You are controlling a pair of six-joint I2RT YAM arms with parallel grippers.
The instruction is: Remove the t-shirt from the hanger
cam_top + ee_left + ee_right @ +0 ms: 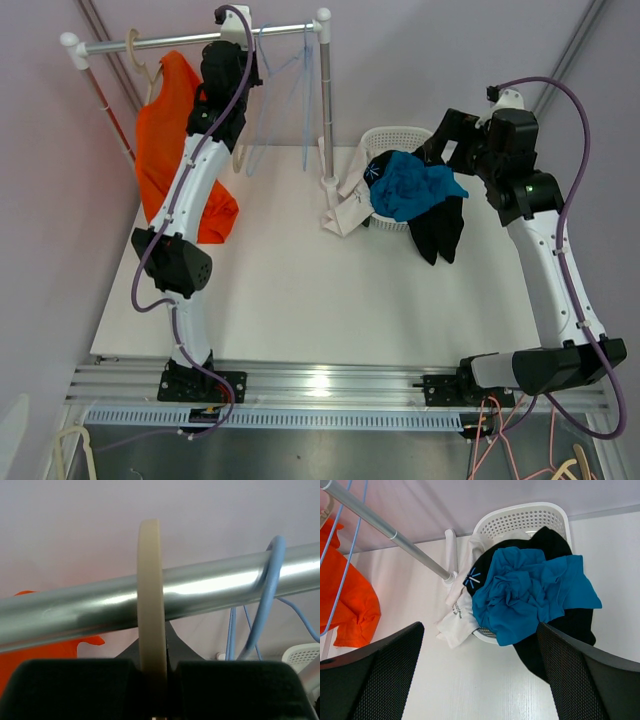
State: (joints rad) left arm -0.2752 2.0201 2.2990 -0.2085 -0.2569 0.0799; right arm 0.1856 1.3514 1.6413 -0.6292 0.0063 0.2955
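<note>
Pale lilac walls and a white table [300, 300], with a silver clothes rail [190, 42] across the far-left corner. My L arm reaches up to that rail. In the L wrist cam the left gripper [155, 690] sits right under the bar w/ the hook of a cream hanger [152, 580] running straight up between the jaws and over the rail. The black pads [75, 690] are pressed in on both sides of the hook, so I read it as clamped on the hanger.

The orange t-shirt [160, 130] isn't between the jaws. It hangs at the rail's left end under a second cream hook [134, 45], to the left of the gripper and beside the L arm, its lower part bunched near the table's left edge. In the wrist cam only an orange patch shows, below and behind the bar.

Blue wire hangers [265, 595] hook on just right of the gripper.

The right gripper [480, 680] hovers over a white laundry basket [520, 517], jaws spread wide, nothing in them. The basket holds a blue garment [530, 595], w/ a black garment [570, 630] and a white garment [457, 620] spilling over the rim.
</note>
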